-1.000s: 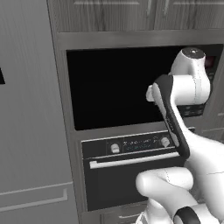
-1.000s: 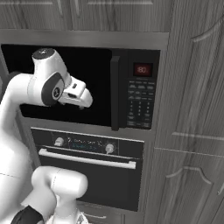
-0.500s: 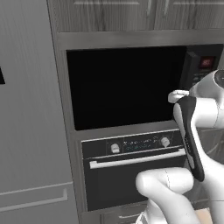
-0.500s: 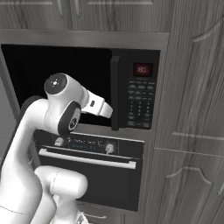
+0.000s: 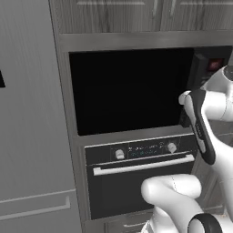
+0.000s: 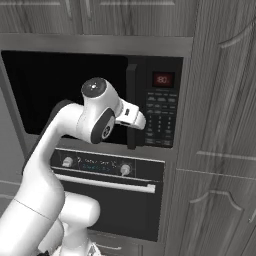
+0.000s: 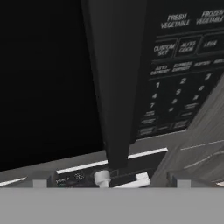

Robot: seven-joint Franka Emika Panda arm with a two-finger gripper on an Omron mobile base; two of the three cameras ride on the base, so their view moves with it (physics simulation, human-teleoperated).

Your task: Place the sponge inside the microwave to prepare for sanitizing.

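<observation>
The big black microwave (image 6: 100, 85) with its dark door sits mid-frame. Its tall black door handle (image 7: 114, 83) looks stiff; grab its middle. I can tell that the pincer (image 6: 134, 118) is apart.

The microwave (image 6: 100, 95) is black with a red display (image 6: 162, 79) and pale keypad lettering (image 7: 179, 65). The oven (image 5: 141, 182) below is black with silver knobs (image 5: 119, 154).

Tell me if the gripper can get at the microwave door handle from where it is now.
Probably yes. The gripper sits right at the microwave door's vertical handle, which rises just ahead of it, and nothing stands between them.
</observation>
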